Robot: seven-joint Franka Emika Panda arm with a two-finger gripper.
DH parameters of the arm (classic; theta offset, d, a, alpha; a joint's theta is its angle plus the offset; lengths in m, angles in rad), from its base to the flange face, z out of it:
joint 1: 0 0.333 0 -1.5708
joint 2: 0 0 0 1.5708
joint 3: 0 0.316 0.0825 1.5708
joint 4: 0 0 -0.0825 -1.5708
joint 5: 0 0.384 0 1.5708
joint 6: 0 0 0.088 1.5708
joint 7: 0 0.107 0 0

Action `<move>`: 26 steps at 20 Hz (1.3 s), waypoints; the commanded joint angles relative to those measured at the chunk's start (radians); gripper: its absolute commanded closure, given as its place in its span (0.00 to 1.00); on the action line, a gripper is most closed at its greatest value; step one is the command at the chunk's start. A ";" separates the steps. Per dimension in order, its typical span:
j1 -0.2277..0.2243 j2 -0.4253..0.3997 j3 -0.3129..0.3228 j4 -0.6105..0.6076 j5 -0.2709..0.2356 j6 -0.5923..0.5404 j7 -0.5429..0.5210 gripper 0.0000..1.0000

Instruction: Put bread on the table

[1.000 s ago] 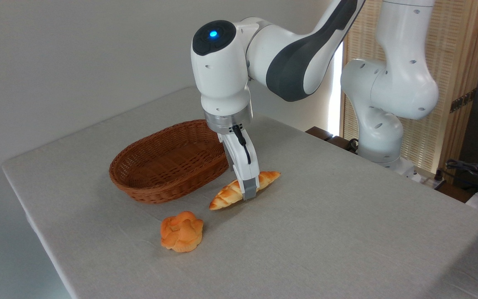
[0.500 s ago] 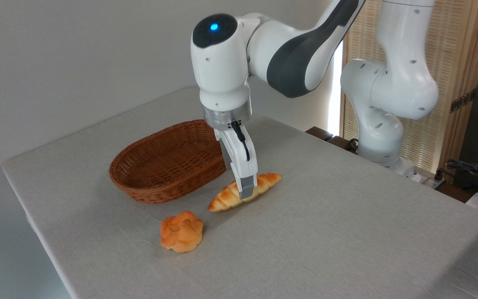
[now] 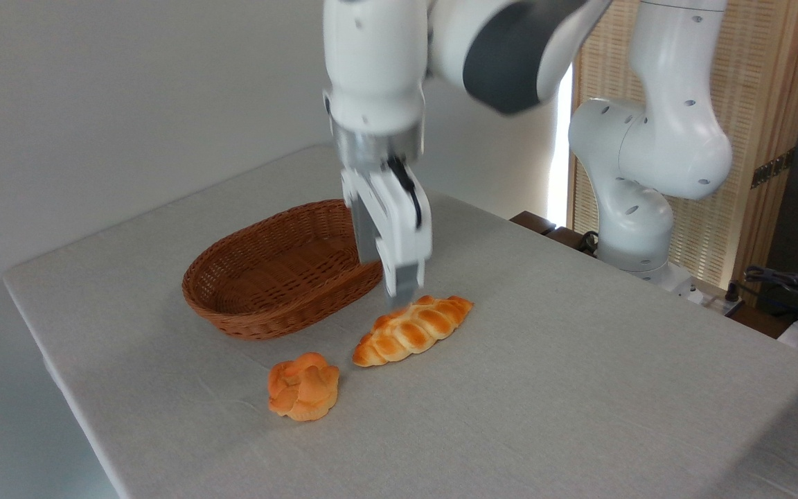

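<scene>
The bread [image 3: 413, 330], a golden braided loaf with pointed ends, lies flat on the grey-clothed table [image 3: 579, 402], just right of the basket. My gripper [image 3: 399, 294] hangs right above the loaf's far edge, blurred by motion. It points straight down, stands open and holds nothing. Its fingertips are a little clear of the bread.
A brown oval wicker basket [image 3: 281, 277] stands empty to the left of the loaf. A small round knotted orange bun [image 3: 303, 386] lies in front of the basket. The arm's white base [image 3: 638, 215] stands at the table's far right edge.
The gripper has risen from the bread. The loaf, more on edge before, now lies flat on the cloth.
</scene>
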 commanded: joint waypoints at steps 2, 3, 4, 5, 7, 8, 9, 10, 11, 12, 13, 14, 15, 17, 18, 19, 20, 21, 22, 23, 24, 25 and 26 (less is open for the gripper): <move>0.005 0.101 0.007 0.315 -0.001 -0.206 -0.097 0.00; 0.011 0.151 0.005 0.410 -0.001 -0.273 -0.133 0.00; 0.012 0.176 0.004 0.459 -0.002 -0.304 -0.144 0.00; 0.012 0.225 0.004 0.548 -0.004 -0.362 -0.157 0.00; 0.013 0.263 0.004 0.633 -0.002 -0.392 -0.164 0.00; 0.012 0.267 -0.001 0.642 0.001 -0.392 -0.171 0.00; 0.012 0.267 -0.004 0.642 0.001 -0.392 -0.183 0.00; 0.012 0.265 -0.004 0.642 0.001 -0.392 -0.187 0.00; 0.012 0.262 -0.004 0.642 0.004 -0.392 -0.192 0.00; 0.002 0.260 -0.004 0.639 0.015 -0.384 -0.215 0.05; 0.001 0.257 -0.006 0.639 0.024 -0.380 -0.242 0.10; -0.001 0.254 -0.013 0.638 0.053 -0.357 -0.320 0.11; 0.001 0.251 -0.024 0.633 0.068 -0.337 -0.357 0.13; 0.002 0.234 -0.055 0.596 0.111 -0.280 -0.427 0.12; 0.004 0.227 -0.071 0.578 0.136 -0.263 -0.430 0.09; 0.007 0.224 -0.079 0.572 0.145 -0.261 -0.430 0.07; 0.010 0.222 -0.088 0.566 0.153 -0.260 -0.430 0.07; 0.013 0.219 -0.097 0.555 0.159 -0.258 -0.428 0.07; 0.015 0.215 -0.099 0.552 0.159 -0.258 -0.428 0.04; 0.024 0.207 -0.101 0.541 0.160 -0.254 -0.422 0.00; 0.028 0.204 -0.101 0.532 0.160 -0.251 -0.421 0.00; 0.036 0.195 -0.102 0.517 0.162 -0.238 -0.418 0.00; 0.038 0.190 -0.102 0.509 0.162 -0.228 -0.413 0.00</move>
